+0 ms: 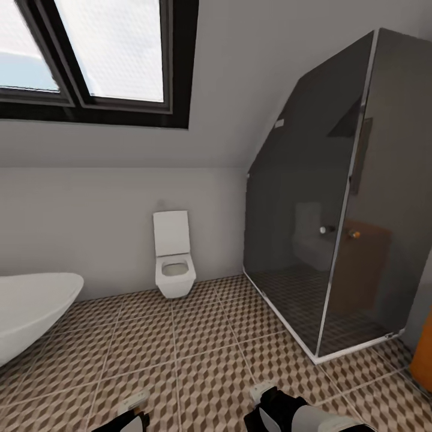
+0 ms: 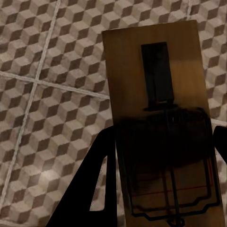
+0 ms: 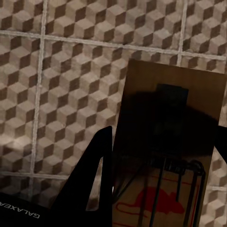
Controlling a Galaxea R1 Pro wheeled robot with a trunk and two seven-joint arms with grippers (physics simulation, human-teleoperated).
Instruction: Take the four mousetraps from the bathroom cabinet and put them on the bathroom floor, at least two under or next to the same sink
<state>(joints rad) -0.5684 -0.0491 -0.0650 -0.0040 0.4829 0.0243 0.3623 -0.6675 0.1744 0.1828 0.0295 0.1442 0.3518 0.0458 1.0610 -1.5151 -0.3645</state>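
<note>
In the left wrist view a brown wooden mousetrap (image 2: pixel 156 94) with a black plate and thin wire parts sits between the dark fingers (image 2: pixel 97 179) of my left gripper (image 2: pixel 161 165), which is shut on it above the cube-patterned bathroom floor (image 2: pixel 47 94). My right gripper (image 3: pixel 163 161) is shut on a second mousetrap (image 3: pixel 170 109) with a red mouse print, also over the floor tiles (image 3: pixel 71 71). In the head view both grippers, left (image 1: pixel 129 420) and right (image 1: pixel 270 409), show at the bottom edge, each with a pale board end sticking out. The sink and the other mousetraps are out of view.
A white toilet (image 1: pixel 174 255) stands against the far wall. A white oval bathtub (image 1: pixel 30 306) is at the left and a dark glass shower enclosure (image 1: pixel 336 228) at the right. An orange-brown object (image 1: pixel 423 360) is cut off by the right edge. Open tiled floor (image 1: pixel 198 342) lies ahead.
</note>
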